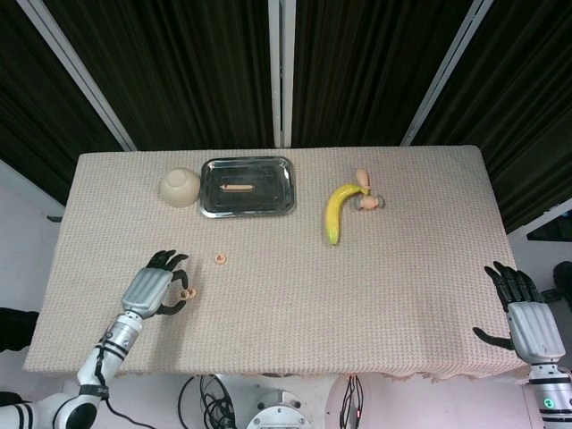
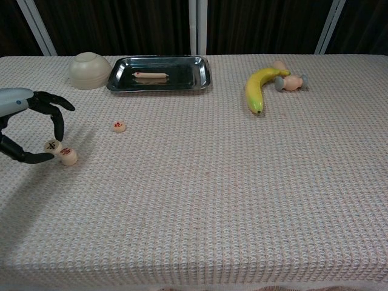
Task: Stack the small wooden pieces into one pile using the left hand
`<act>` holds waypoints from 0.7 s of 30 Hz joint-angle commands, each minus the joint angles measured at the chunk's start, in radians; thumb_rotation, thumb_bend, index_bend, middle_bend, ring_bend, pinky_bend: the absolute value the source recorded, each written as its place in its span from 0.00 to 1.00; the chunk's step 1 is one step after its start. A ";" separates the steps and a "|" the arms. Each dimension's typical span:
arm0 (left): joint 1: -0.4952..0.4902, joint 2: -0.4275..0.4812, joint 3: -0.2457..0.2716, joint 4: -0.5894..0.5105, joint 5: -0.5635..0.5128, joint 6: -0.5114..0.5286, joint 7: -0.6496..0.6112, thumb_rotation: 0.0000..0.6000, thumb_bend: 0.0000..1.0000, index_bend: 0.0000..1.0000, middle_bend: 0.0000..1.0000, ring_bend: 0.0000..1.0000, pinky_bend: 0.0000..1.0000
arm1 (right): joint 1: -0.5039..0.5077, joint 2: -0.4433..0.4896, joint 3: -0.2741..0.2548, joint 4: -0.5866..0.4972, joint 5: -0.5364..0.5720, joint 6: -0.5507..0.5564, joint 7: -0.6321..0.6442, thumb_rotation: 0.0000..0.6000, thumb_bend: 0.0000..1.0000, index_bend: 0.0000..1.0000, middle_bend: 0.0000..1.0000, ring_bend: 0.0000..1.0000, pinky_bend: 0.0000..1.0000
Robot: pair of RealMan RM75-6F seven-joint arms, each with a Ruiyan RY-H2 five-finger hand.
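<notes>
Three small round pale wooden pieces [image 2: 119, 127] bear dark marks; left hand [image 2: 27, 127] pinches one.

three small wooden pieces are showing on the tablecloth: one [image 2: 119, 127] lying alone, one [image 2: 69, 156] near the left edge, and one [image 2: 52, 146] just beside it. one upturned cream bowl [image 2: 88, 70] is sitting by one metal tray [image 2: 203, 74], which is holding one sausage [image 2: 150, 75]. one banana [image 2: 258, 86] is lying next to one small toy dumbbell [image 2: 291, 81]. two robot hands are showing, the left hand [image 1: 152, 286] and the right hand [image 1: 523, 313].
</notes>
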 commanded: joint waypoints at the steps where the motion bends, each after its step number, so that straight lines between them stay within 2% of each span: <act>1: -0.006 -0.003 -0.007 0.010 -0.012 -0.015 0.000 1.00 0.26 0.50 0.11 0.00 0.00 | 0.001 -0.001 -0.001 0.000 0.000 -0.001 -0.001 1.00 0.00 0.00 0.00 0.00 0.00; 21: -0.016 -0.024 -0.021 0.052 -0.009 -0.048 -0.025 1.00 0.26 0.50 0.11 0.00 0.00 | 0.003 -0.003 0.000 -0.002 0.007 -0.007 -0.007 1.00 0.00 0.00 0.00 0.00 0.00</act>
